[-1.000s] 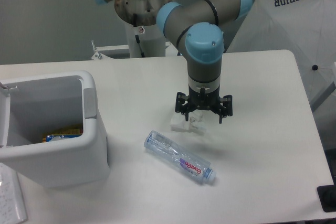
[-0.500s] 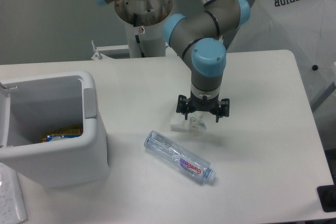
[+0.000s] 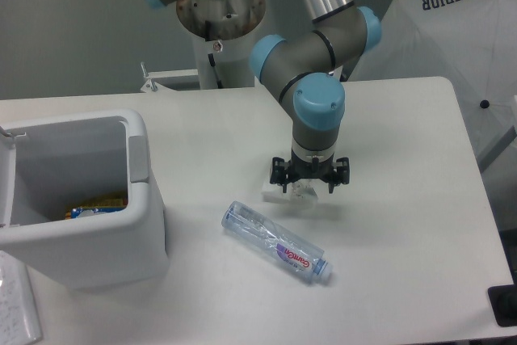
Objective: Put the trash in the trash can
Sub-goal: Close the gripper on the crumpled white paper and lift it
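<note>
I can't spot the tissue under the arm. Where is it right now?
The crumpled tissue lies on the table near the middle of the camera view, directly under the tool, just up and right of the water bottle.

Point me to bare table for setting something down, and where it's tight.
Free: the right side of the table, from the gripper to the edge; the front right corner past the bottle cap; the back strip between the bin and the arm. Tight: the tissue under the jaws, with the bottle just in front.
</note>
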Controlling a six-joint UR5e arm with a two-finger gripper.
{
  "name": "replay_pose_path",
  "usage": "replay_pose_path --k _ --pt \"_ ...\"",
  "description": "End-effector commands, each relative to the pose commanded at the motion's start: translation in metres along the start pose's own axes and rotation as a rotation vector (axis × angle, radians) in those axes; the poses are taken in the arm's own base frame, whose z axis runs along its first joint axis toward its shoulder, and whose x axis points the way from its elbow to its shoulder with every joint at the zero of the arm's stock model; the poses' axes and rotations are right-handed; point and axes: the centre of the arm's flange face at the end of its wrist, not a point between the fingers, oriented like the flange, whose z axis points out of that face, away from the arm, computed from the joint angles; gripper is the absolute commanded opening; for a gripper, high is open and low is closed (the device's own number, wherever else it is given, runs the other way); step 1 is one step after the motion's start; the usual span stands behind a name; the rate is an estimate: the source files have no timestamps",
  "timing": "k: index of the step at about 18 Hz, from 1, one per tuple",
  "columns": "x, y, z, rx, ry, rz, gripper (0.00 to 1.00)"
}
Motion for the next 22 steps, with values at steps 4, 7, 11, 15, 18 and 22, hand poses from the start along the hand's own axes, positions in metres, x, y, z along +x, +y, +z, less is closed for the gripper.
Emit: replay_pose_path --k 4,7,11,15,18,22 --pt "-0.0003 0.0001 0.0018 -0.004 -0.001 0.002 0.83" --pt "0.0002 -0.0005 0.003 -0.008 0.0 0.003 0.71" --pt "0.0002 -0.0005 0.0031 -0.008 0.0 0.003 0.67" --pt "0.001 -0.0008 0.003 -0.008 0.0 0.006 0.55" --pt "0.0006 -0.0012 0.0024 -0.007 -0.002 0.006 0.38" --pt "0.0005 -0.0016 0.0011 -0.005 -0.002 0.003 0.09"
